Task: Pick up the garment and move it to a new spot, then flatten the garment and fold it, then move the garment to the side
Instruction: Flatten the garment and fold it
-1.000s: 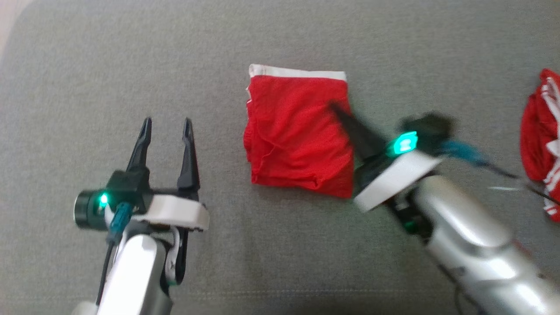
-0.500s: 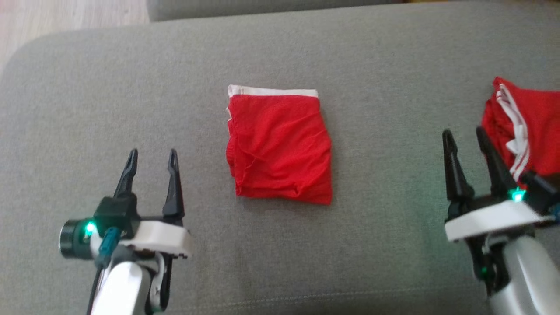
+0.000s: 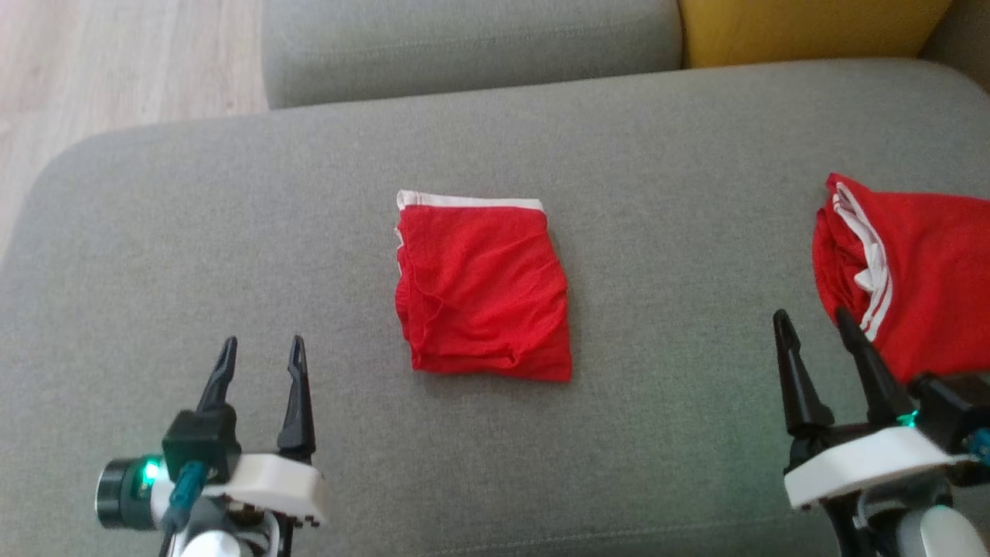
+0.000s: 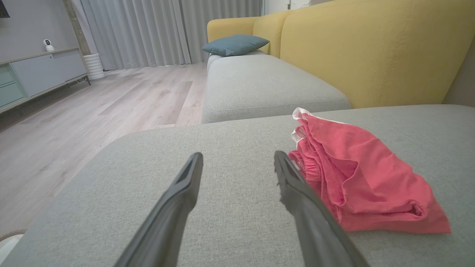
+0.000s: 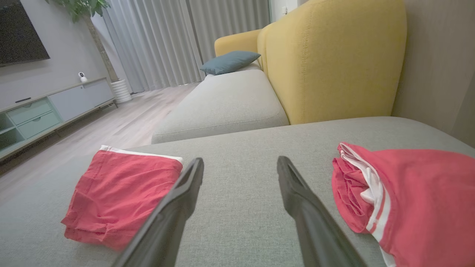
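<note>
The garment [image 3: 483, 298] lies folded into a rough rectangle in the middle of the grey sofa seat [image 3: 232, 232], red with a white band along its far edge. Nothing touches it. My left gripper [image 3: 263, 342] stands open to its lower left, fingers pointing away from me, with nothing between them. In the left wrist view the garment [image 4: 363, 185] lies just right of the open left gripper [image 4: 238, 155]. My right gripper [image 3: 810, 313] stands open at the lower right, well clear of the garment. In the right wrist view the garment [image 5: 118, 193] lies left of that open right gripper [image 5: 240, 160].
A second red cloth piece [image 3: 913, 278] with white stripes lies bunched at the seat's right edge, close beside my right fingers; the right wrist view shows this piece [image 5: 415, 196] too. Another grey cushion [image 3: 464, 46] and a yellow backrest [image 3: 804, 27] lie beyond. Wooden floor [image 3: 116, 62] is at the far left.
My right gripper has left the garment's right edge, drawn back to the lower right and opened. The head camera has tilted, so the whole picture has shifted down.
</note>
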